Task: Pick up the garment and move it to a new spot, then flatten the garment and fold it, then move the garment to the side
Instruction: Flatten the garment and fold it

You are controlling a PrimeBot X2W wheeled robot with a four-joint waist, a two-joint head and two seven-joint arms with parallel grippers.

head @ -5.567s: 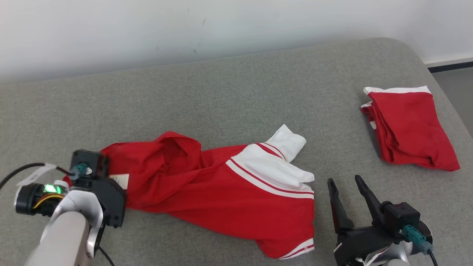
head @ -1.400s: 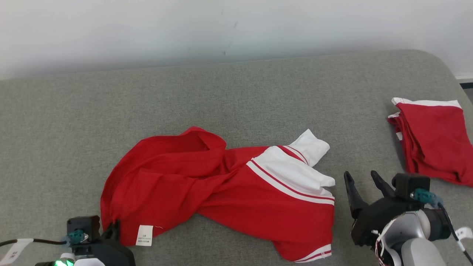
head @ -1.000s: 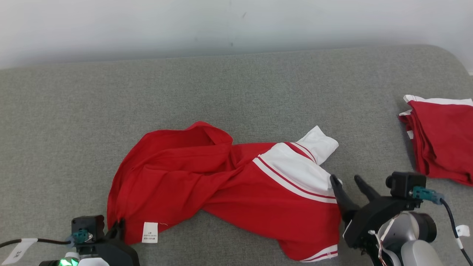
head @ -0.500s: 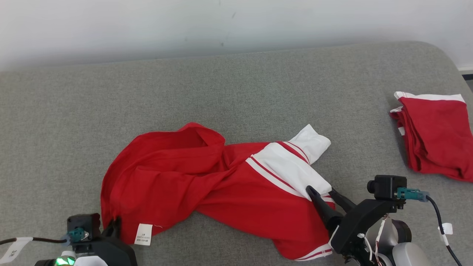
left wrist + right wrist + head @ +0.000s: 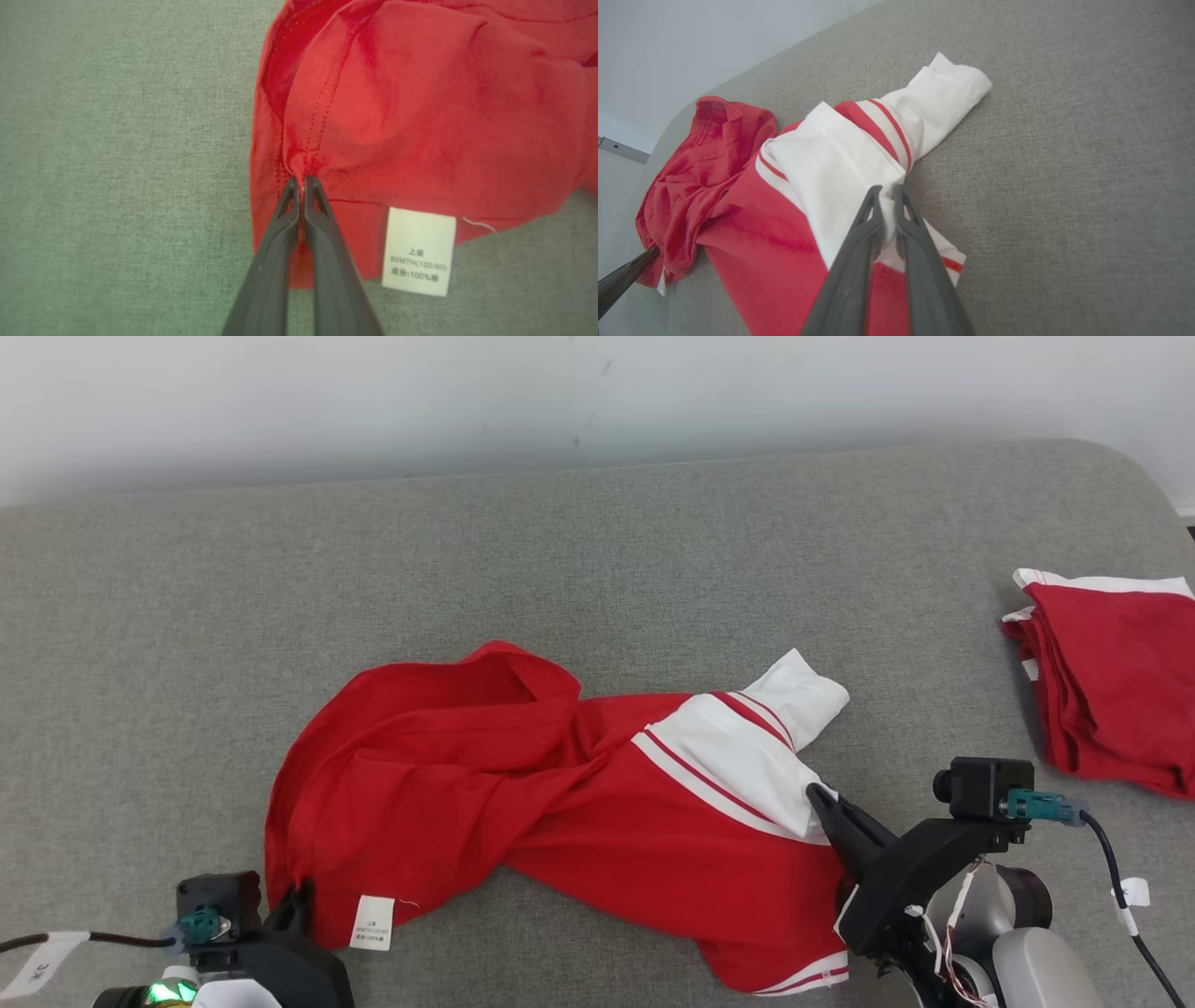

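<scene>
The garment point(image 5: 523, 803) is a red top with white, red-striped sleeves, lying crumpled across the grey cushion. A white care label point(image 5: 372, 922) shows at its near left hem. My left gripper point(image 5: 297, 907) sits at the bottom left, shut on the red hem point(image 5: 299, 168) just left of the label point(image 5: 418, 251). My right gripper point(image 5: 823, 800) is at the lower right, its fingers closing on a fold of the white sleeve point(image 5: 840, 177), not yet shut on the cloth. The left gripper's fingertip point(image 5: 626, 275) shows at the far end of the garment in the right wrist view.
A second red garment point(image 5: 1111, 691) with a white band lies folded at the cushion's right edge. The grey cushion point(image 5: 597, 560) stretches back to a pale wall point(image 5: 467, 392), with bare fabric behind and left of the crumpled top.
My right gripper came in from the right over the white sleeve and is closing on it; half a second ago its fingers were apart. The left gripper stays pinched on the hem. The camera shifted slightly.
</scene>
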